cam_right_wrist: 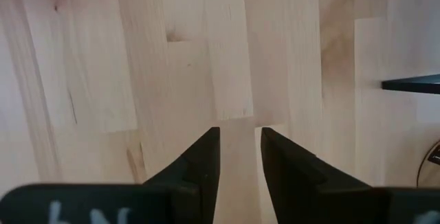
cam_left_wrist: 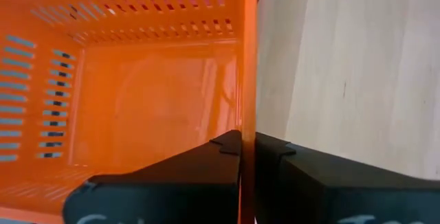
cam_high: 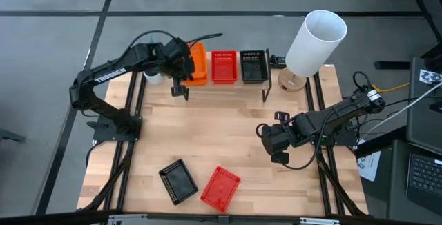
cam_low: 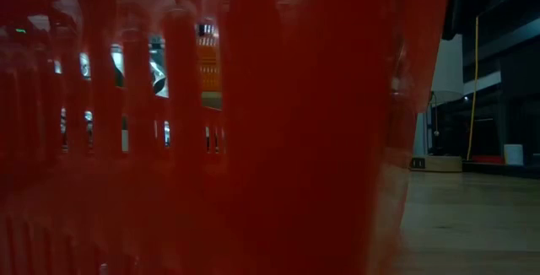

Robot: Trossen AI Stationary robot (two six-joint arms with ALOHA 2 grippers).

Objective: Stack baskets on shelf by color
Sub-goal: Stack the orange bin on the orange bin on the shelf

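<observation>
Orange basket (cam_high: 198,64): it sits at the left end of the shelf (cam_high: 228,87), opening upward, long axis running from the shelf's front edge toward its back, parallel to the red basket (cam_high: 224,67) and black basket (cam_high: 253,66) set alongside on the same plank. The left gripper (cam_left_wrist: 247,145) has its fingers clenched on the orange basket's side wall, one inside and one outside. To finish this step well, the basket should likely be seated flat and square in its stack before the wall is released, then the fingers lifted clear without dragging it. A loose black basket (cam_high: 177,181) and loose red basket (cam_high: 221,187) lie tilted near the bench (cam_high: 228,128) front edge. The right gripper (cam_right_wrist: 240,148) waits over bare bench, fingers slightly parted and grasping nothing.
</observation>
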